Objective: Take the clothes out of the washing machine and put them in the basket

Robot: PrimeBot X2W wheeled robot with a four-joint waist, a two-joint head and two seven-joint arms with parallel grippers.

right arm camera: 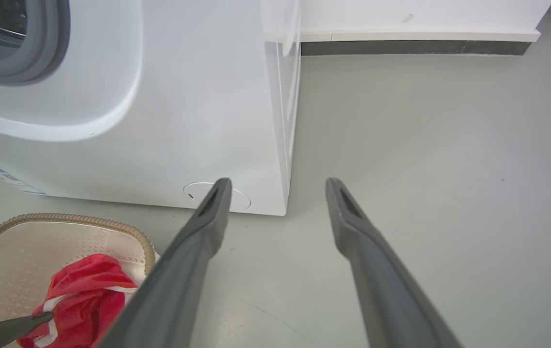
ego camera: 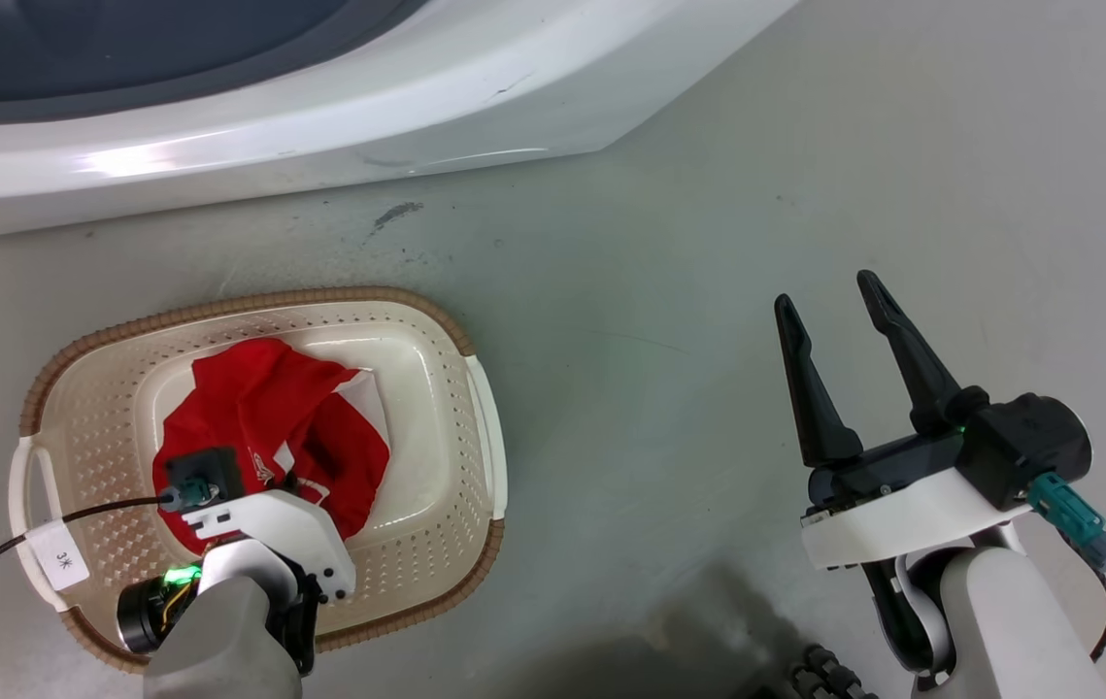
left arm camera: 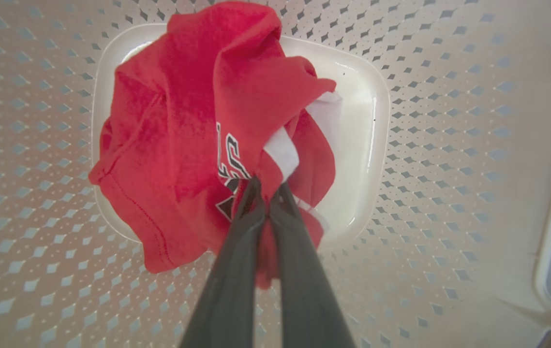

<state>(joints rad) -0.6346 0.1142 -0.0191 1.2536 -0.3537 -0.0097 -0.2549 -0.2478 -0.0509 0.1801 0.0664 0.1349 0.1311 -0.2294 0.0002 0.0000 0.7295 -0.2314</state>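
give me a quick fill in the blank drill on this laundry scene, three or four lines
1. The left gripper is shut on the clothes, which are mostly ____.
2. The right gripper is ____ and holds nothing.
3. The basket has a rim coloured ____.
4. The washing machine has a body coloured ____.
Missing words: red; open; brown; white

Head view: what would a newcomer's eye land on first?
The red clothes, bunched in the cream basket at lower left, with the left fingers pinched on them. Next, the right fingers, spread wide above bare floor at lower right, and the white washer across the top.
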